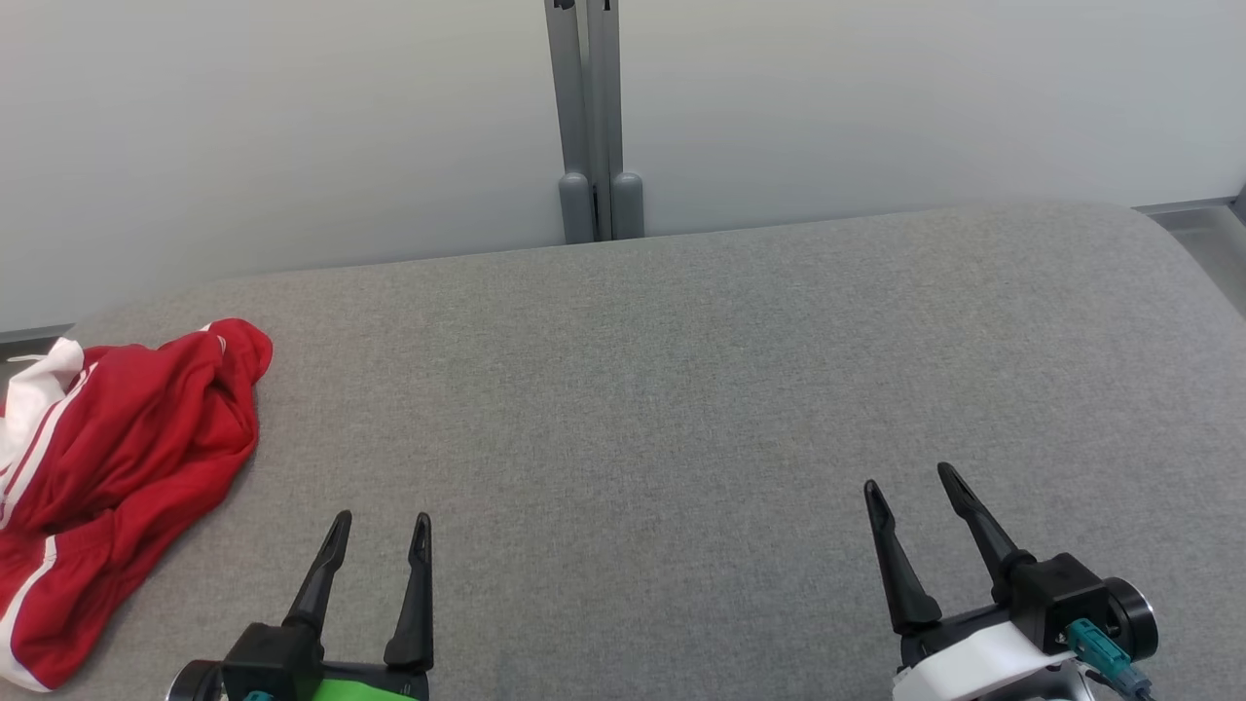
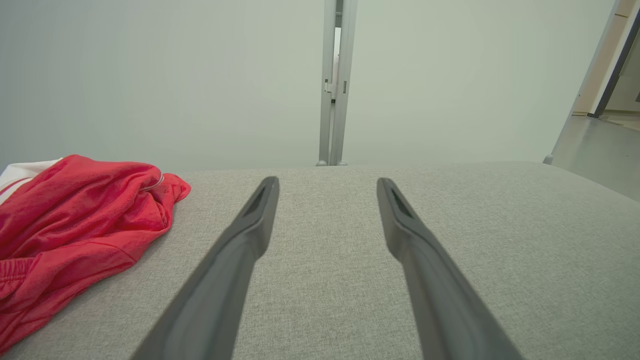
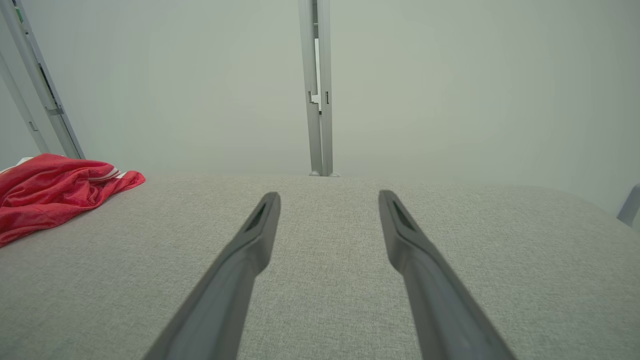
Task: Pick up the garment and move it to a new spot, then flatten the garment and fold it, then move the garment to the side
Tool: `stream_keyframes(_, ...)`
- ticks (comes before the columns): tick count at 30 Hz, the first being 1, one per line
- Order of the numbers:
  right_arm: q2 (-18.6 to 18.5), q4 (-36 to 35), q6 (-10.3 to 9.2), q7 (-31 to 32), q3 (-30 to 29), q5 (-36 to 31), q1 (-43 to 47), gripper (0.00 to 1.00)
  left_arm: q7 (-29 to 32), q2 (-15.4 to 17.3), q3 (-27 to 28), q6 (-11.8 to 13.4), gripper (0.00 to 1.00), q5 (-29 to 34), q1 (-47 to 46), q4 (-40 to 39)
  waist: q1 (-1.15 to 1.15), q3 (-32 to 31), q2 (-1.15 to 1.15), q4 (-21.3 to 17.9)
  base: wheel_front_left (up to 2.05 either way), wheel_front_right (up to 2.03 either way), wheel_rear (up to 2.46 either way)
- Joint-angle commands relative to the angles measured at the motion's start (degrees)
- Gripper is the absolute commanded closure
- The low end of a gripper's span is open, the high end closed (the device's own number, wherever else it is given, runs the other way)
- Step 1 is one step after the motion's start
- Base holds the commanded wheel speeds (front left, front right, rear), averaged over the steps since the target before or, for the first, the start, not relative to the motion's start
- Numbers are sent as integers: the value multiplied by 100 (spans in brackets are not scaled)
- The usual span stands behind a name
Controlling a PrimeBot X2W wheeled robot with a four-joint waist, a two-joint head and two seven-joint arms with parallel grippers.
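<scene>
A: Where does the garment lie?

B: The crumpled red sports garment with white stripes (image 1: 117, 487) sits bunched on the grey fabric-covered table (image 1: 681, 389). It is far to the left of the grey metal post (image 1: 596, 117) that stands against the pale wall behind the table, and much nearer the robot than the post is. Its left part runs off the edge of the head view.

A: And the grippers?

B: The left gripper (image 1: 380, 526), black with two long fingers, is a little left of the post's line, at the table's near side. Its fingers are spread with bare cloth showing between them; it grasps nothing. The garment is just beside it, farther from the post, and does not touch it.

A: The right one?

B: The right gripper (image 1: 910, 479), the same black build on a white wrist, is to the right of the post's line, also at the near side. Its fingers stand apart and carry nothing. It is well apart from the garment, with the left gripper between them.

A: Do the fingertips touch the table?

B: I cannot tell. Both pairs point toward the wall where the post stands.
</scene>
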Motion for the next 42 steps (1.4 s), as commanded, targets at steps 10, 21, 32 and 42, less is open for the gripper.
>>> stream_keyframes(10,-22,-11,0,-26,-21,-19,54,0,-4,38,30,-19,0,60,26,-24,0,9,0,30,0,0,0)
stream_keyframes(21,-21,-35,-1,-23,-17,-5,126,0,-4,38,23,60,0,130,-20,-36,0,78,0,493,0,0,0)
stream_keyframes(32,-21,-27,-1,-23,55,49,105,0,-4,35,139,128,0,161,47,-30,0,138,0,1331,0,0,0)
stream_keyframes(42,-21,-19,-2,-23,-26,114,129,0,-4,33,269,191,0,224,119,-169,0,140,0,2134,0,0,0)
